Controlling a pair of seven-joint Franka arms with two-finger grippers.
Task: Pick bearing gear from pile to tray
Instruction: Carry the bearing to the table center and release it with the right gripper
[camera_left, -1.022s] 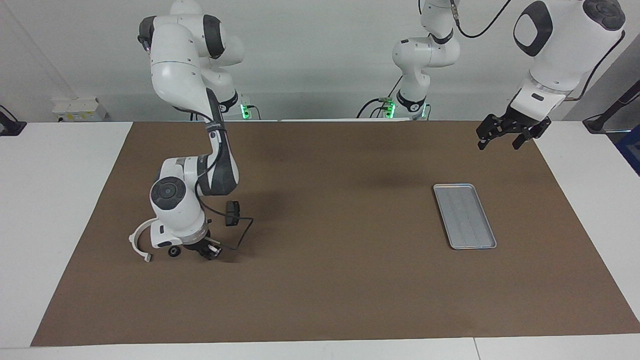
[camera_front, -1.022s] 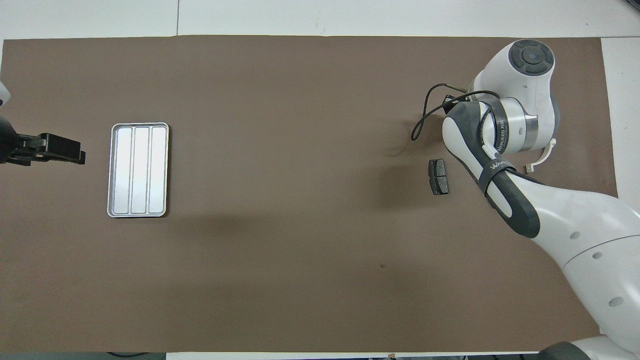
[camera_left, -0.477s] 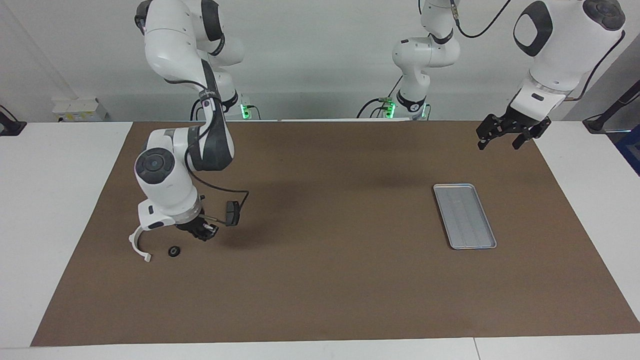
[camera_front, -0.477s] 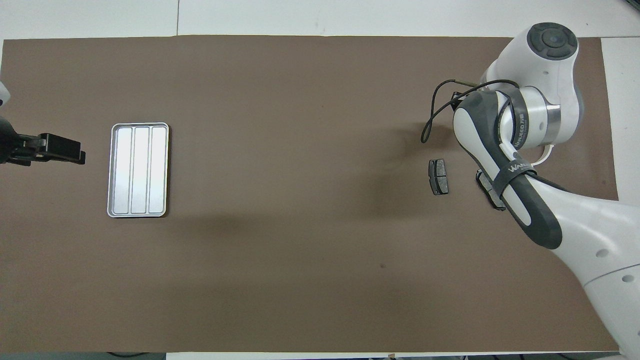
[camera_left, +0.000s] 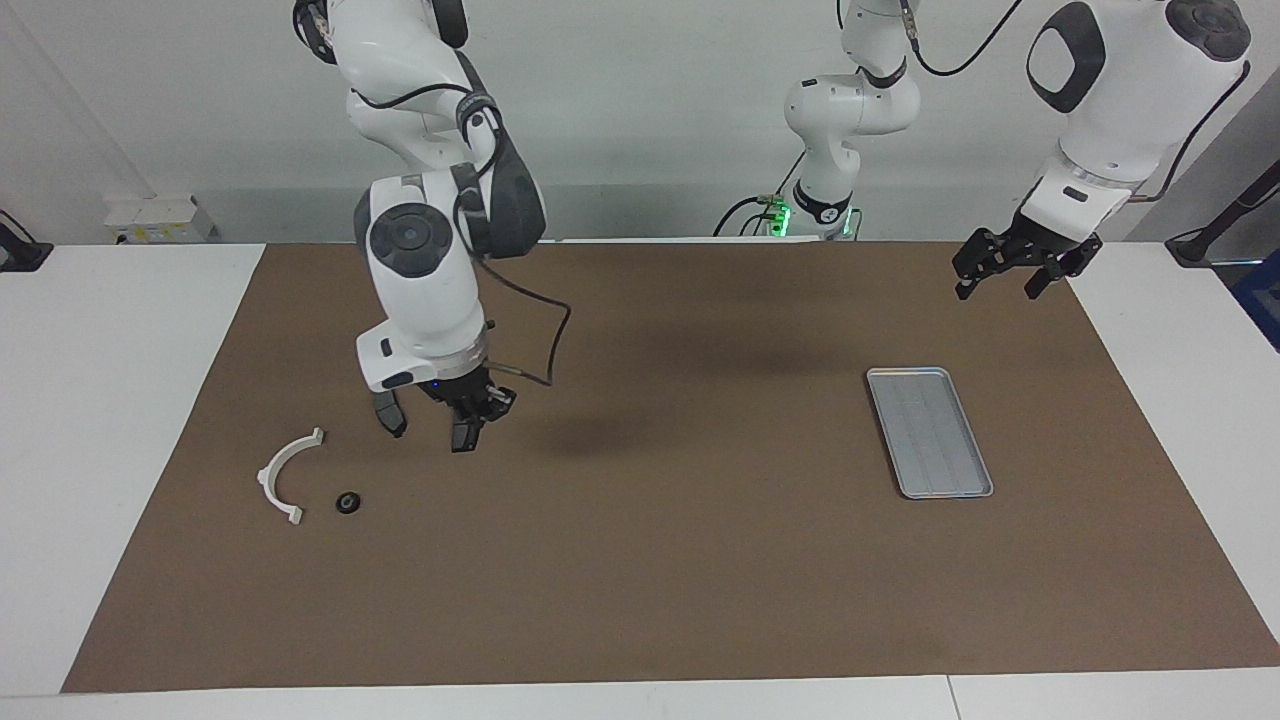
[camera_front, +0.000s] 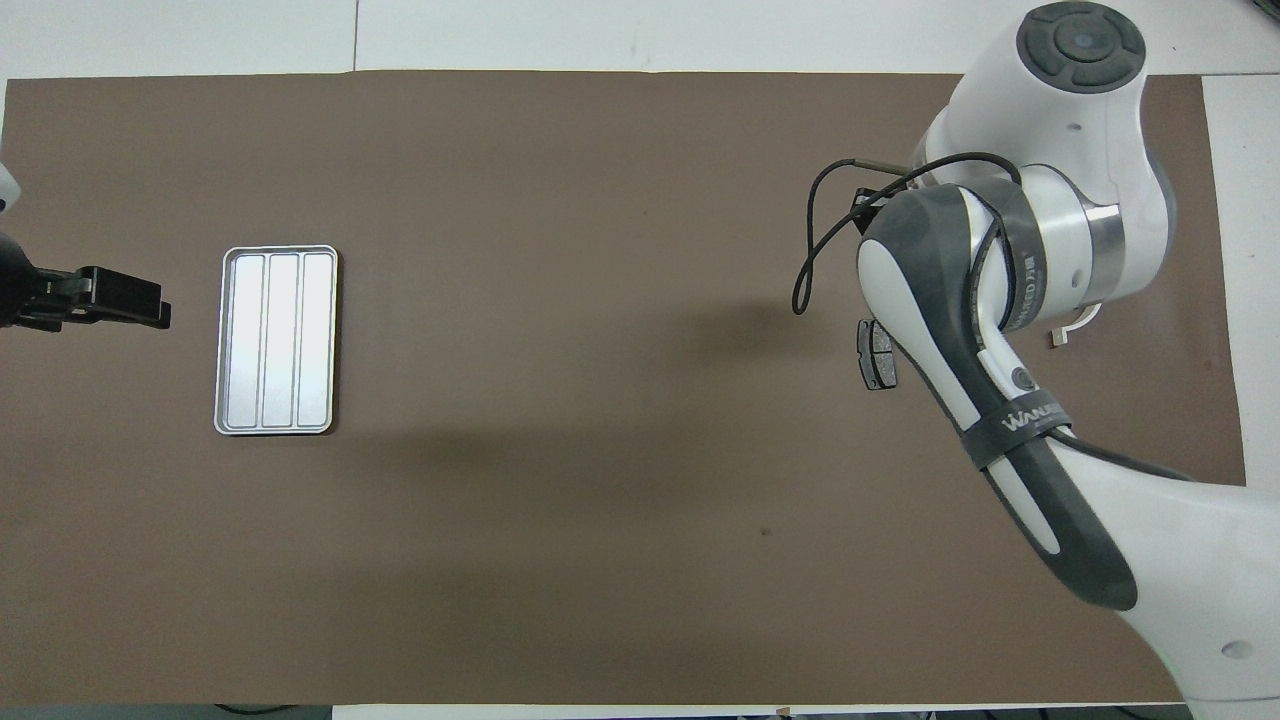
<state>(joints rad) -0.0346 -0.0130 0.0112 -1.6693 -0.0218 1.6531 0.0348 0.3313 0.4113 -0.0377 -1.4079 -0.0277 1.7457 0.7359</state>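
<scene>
**Right arm up over the mat, something small in its grip**

The right gripper (camera_left: 470, 415) hangs above the brown mat (camera_left: 660, 560), fingertips pinched together; whether it carries a part I cannot tell. The white arc (camera_left: 283, 476) and a black round piece (camera_left: 347, 502) lie near each other. The tray (camera_left: 929, 431) sits toward the left arm's end. The left gripper (camera_left: 1010, 270) waits, jaws wide.

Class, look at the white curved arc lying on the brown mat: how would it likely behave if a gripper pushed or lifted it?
The white arc looks thin and open-ended, so probably light, perhaps slightly springy. Lying flat on the mat, it seems unlikely to roll; a push at one end would likely spin it.
</scene>
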